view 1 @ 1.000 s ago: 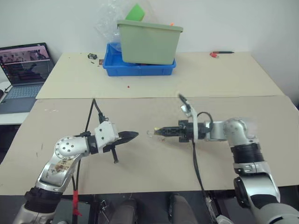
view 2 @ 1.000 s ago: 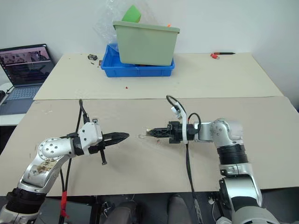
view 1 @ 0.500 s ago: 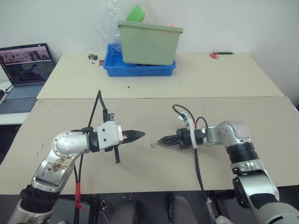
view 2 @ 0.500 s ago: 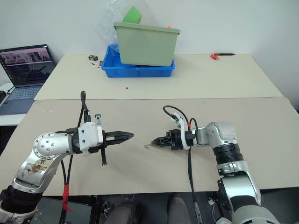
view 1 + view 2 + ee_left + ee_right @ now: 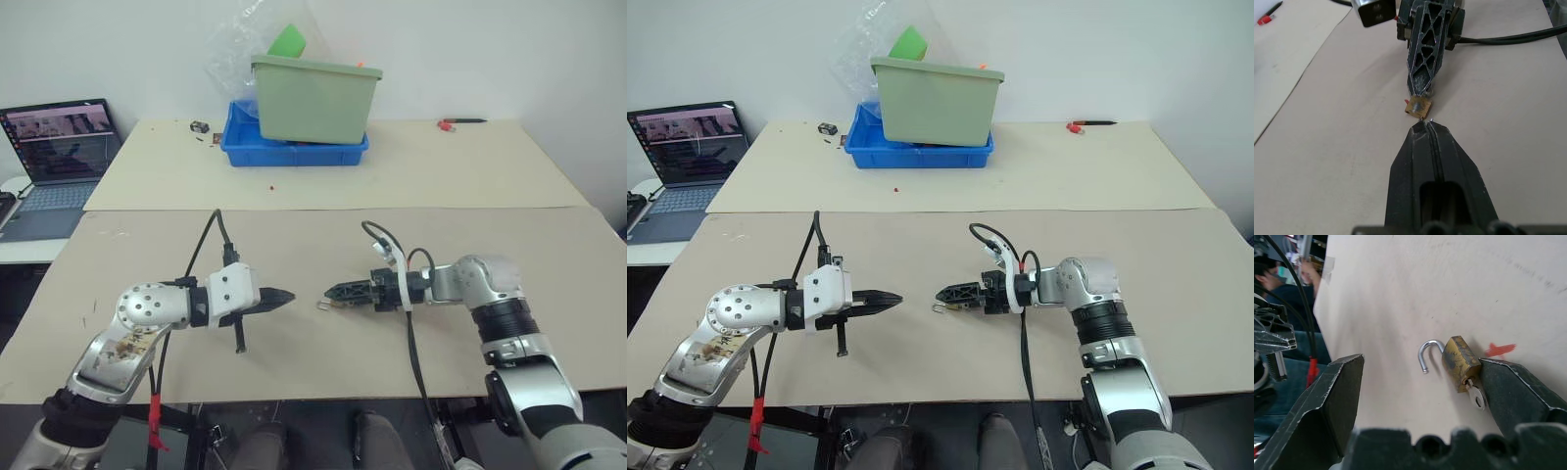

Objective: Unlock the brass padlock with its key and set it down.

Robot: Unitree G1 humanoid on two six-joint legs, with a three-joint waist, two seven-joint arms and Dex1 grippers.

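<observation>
Low in the frame, on the near tan desk (image 5: 313,362), the left hand (image 5: 287,295) sits left of centre with its two black fingers clenched tight together, nothing between them, tips aimed toward the middle of the picture. Just right of it, around the centre of the frame, the right hand (image 5: 329,292) points back the other way, its fingers spread wide and released. Between the two hands, right at the right hand's tips, the brass padlock (image 5: 1460,363) lies flat on the desk; its silvery shackle (image 5: 1427,354) is swung open, one leg free of the body. The key (image 5: 1475,395) sticks out of the padlock's end, and one right finger (image 5: 1518,391) lies right beside it; I cannot tell whether they touch. A small red mark (image 5: 1500,349) shows on the desk just beside the lock. The left fingertips stop just short of the padlock, with a thin gap visible in the left wrist view. Farther back, in the upper middle of the frame, a blue tray (image 5: 294,152) rests on the far desk with a pale green bin (image 5: 313,98) standing in it and crumpled clear plastic (image 5: 235,54) behind. A small dark object (image 5: 199,126) lies just left of the tray. At upper right lies a red-capped pen (image 5: 460,122), and at the left edge an open laptop (image 5: 59,147).
</observation>
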